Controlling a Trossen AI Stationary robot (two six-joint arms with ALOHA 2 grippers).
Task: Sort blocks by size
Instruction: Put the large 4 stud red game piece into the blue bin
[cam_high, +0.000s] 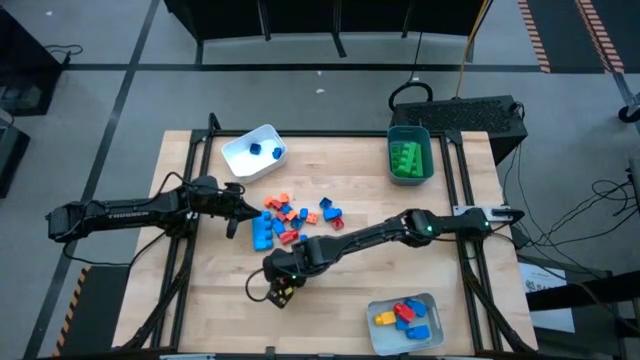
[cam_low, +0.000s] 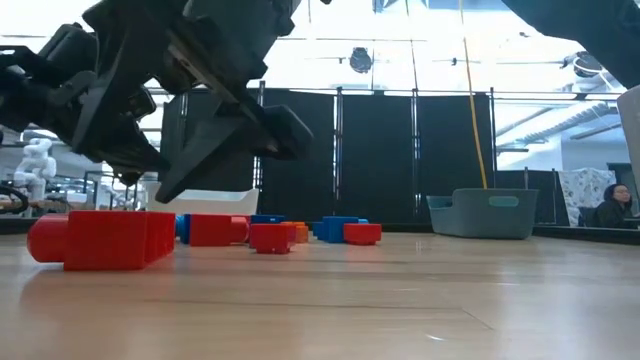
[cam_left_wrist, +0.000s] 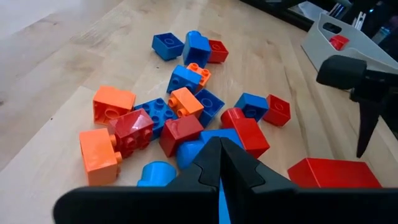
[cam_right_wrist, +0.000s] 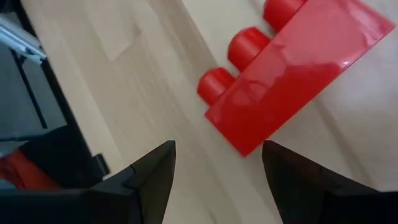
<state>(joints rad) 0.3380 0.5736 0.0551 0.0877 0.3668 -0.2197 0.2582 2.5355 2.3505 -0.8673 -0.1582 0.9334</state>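
A loose pile of red, blue and orange blocks (cam_high: 290, 215) lies on the wooden table's middle, also in the left wrist view (cam_left_wrist: 186, 118). My left gripper (cam_high: 238, 213) is shut (cam_left_wrist: 219, 149) and hovers at the pile's left edge. A large red block (cam_low: 105, 240) lies on its side on the table near the front edge, studs sideways, apart from the pile. My right gripper (cam_high: 280, 290) is open (cam_right_wrist: 217, 168) just above this red block (cam_right_wrist: 292, 74), fingers pointing down, empty.
A white tray (cam_high: 238, 152) with blue blocks stands at the far left. A teal tray (cam_high: 424, 152) with green blocks stands at the far right. A grey tray (cam_high: 378, 325) with blue, red and yellow blocks stands at the near right. Bare wood lies between them.
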